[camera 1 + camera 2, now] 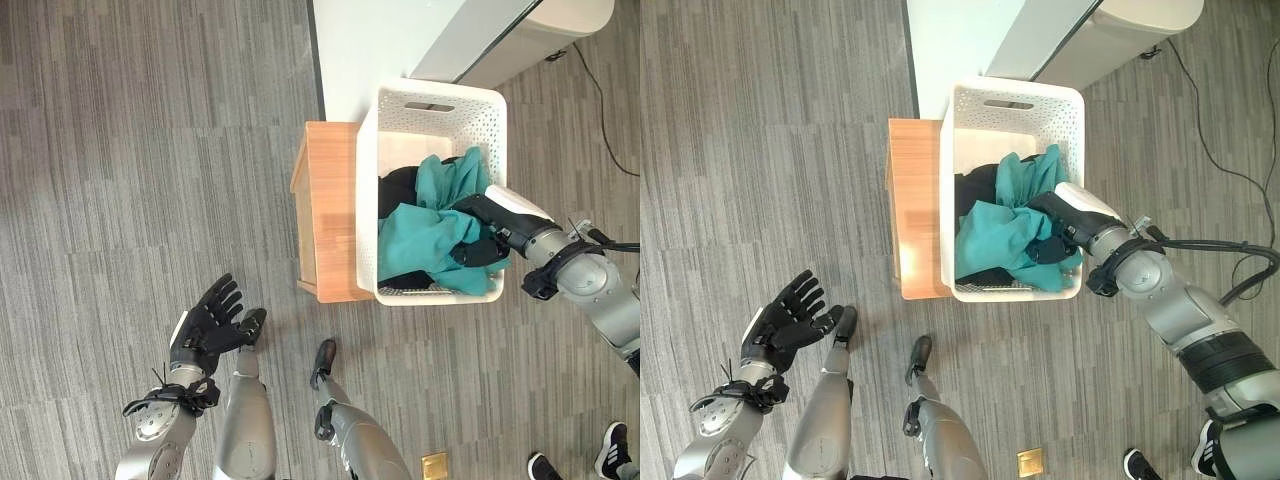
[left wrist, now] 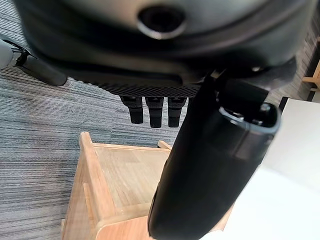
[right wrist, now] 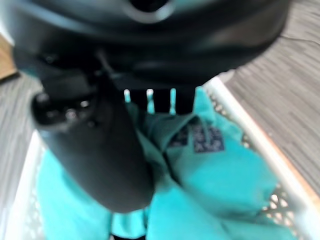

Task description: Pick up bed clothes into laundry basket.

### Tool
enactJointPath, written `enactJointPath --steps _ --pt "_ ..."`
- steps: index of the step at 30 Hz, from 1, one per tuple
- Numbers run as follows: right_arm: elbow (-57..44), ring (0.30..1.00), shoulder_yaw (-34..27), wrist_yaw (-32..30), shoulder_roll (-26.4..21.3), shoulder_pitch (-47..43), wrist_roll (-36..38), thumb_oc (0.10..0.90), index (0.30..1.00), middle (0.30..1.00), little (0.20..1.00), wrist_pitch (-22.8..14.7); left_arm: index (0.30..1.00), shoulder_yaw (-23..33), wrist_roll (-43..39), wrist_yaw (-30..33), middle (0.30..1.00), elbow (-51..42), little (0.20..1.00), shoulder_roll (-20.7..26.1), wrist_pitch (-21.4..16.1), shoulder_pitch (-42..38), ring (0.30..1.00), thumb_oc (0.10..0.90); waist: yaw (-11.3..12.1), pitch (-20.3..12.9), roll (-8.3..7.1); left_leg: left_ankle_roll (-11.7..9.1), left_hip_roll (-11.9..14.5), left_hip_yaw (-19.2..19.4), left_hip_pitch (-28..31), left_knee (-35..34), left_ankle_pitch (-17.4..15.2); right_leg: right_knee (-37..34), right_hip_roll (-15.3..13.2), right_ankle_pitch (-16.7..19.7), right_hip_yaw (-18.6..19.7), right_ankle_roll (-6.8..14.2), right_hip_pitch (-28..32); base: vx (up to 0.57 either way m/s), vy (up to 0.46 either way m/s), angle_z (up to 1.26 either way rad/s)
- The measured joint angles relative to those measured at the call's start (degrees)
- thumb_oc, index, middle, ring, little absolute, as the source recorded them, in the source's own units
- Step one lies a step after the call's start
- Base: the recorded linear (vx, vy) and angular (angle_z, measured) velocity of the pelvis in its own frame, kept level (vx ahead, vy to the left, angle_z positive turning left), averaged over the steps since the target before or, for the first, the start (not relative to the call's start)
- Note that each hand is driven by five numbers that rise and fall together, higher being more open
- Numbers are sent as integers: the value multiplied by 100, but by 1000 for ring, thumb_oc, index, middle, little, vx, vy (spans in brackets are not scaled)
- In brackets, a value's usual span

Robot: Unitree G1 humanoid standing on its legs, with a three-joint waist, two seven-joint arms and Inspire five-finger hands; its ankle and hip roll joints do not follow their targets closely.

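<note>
Grey striped carpet [image 1: 120, 150] covers the floor. At 12 o'clock stands a white bed [image 1: 400, 40]. Below it a white laundry basket [image 1: 440, 110] sits beside a small wooden stand [image 1: 330, 210]. Teal and black clothes [image 1: 430, 235] lie inside the basket. At 3 o'clock, the right hand [image 1: 478, 232] has its fingers curled around the teal cloth. At 7 o'clock, the left hand [image 1: 207, 325] has its fingers spread and holds nothing.

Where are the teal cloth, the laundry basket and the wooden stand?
teal cloth [image 1: 425, 240], left eye view, on its lower folds.
laundry basket [image 1: 440, 95], left eye view, on its far rim.
wooden stand [image 1: 330, 210], left eye view, on its top.
</note>
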Motion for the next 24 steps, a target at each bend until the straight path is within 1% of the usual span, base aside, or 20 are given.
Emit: enactJointPath --steps 3,4,5,7,10,13,14,16,18,20,21,22,23,24 --pt "9 300 0 -2 0 -89 -117 400 300 300 300 -3 900 -7 0 0 900 2 900 1 0 -3 900 800 1 0 0 0 -7 -6 -2 0 0 0 -7 0 -1 0 0 0 0 0" --pt "16 839 6 -1 0 -222 -122 759 839 839 839 -2 900 -1 0 0 900 1 900 10 0 -9 900 800 0 0 0 0 -5 3 -2 1 0 0 -6 0 1 0 -3 0 0 0" --pt "23 900 47 -3 -2 -331 -124 800 900 900 900 0 900 -3 0 1 900 1 900 10 0 -15 900 800 -7 0 0 0 -3 7 -1 1 0 0 -6 0 5 0 -4 0 0 0" --pt "-49 900 229 -3 -19 -605 -185 800 900 900 900 10 900 -15 1 1 900 -5 900 5 -1 -49 900 800 -25 0 0 0 -2 25 0 4 0 0 -5 0 30 0 -12 0 0 0" --pt "-453 900 217 5 -19 -531 -220 800 900 900 900 -14 900 -11 3 1 900 -7 900 3 -1 -77 900 800 -22 0 0 0 1 25 0 3 0 0 -2 0 31 0 -11 0 0 0" --pt "-1209 900 -54 171 -22 46 -245 800 900 900 900 -10 900 1 108 1 900 -6 900 6 0 -87 900 800 -49 0 0 0 -8 35 47 3 0 0 -14 0 35 0 26 0 0 0" --pt "-1454 900 -278 237 -24 354 -243 800 900 900 900 -47 900 -4 115 1 900 -16 900 12 0 -97 900 800 -41 0 0 0 -10 34 64 3 0 1 -16 0 33 0 44 0 0 0" --pt "-1776 900 -857 292 -26 1007 -230 800 900 900 900 -104 900 2 115 0 900 -20 900 10 2 -110 900 800 -72 0 0 0 -15 36 116 3 0 1 -21 0 33 0 100 0 0 0" --pt "-1848 900 -1502 295 -30 1566 -216 800 900 900 900 -123 900 8 116 2 900 -24 900 12 1 -112 900 800 -143 0 0 1 -22 42 210 1 0 1 -29 0 34 0 192 0 0 0" --pt "-2078 900 -2512 271 -30 2486 -209 800 900 900 900 -123 900 5 119 0 900 -55 900 2 1 -118 900 800 -192 0 0 0 -24 67 247 4 0 1 -32 -2 51 1 218 -6 16 -2" --pt "-2419 900 -3378 228 68 3233 -213 800 900 900 900 -163 900 90 131 -2 900 -56 900 -35 7 -53 900 800 -267 0 1 4 -37 69 281 4 2 1 -41 -2 52 1 248 -15 41 -5" --pt "-2597 900 -3890 194 100 3673 -219 800 900 900 900 -191 900 235 136 6 900 -43 900 -45 10 90 900 800 -415 0 1 6 -52 85 395 -1 1 1 -61 -2 59 2 347 -17 59 -18" --pt "-2724 900 -4495 67 203 4204 -364 800 900 900 900 -241 900 320 232 27 900 -49 900 -28 11 145 900 800 -522 -2 10 16 -90 181 538 -11 -8 1 -89 -5 149 4 440 -16 59 -24" --pt "-2741 900 -4758 23 251 4374 -465 800 900 900 900 -303 900 368 274 27 900 -76 900 -26 11 164 900 800 -576 -2 10 23 -89 206 591 -12 -13 1 -102 -4 197 4 476 -6 51 -22"
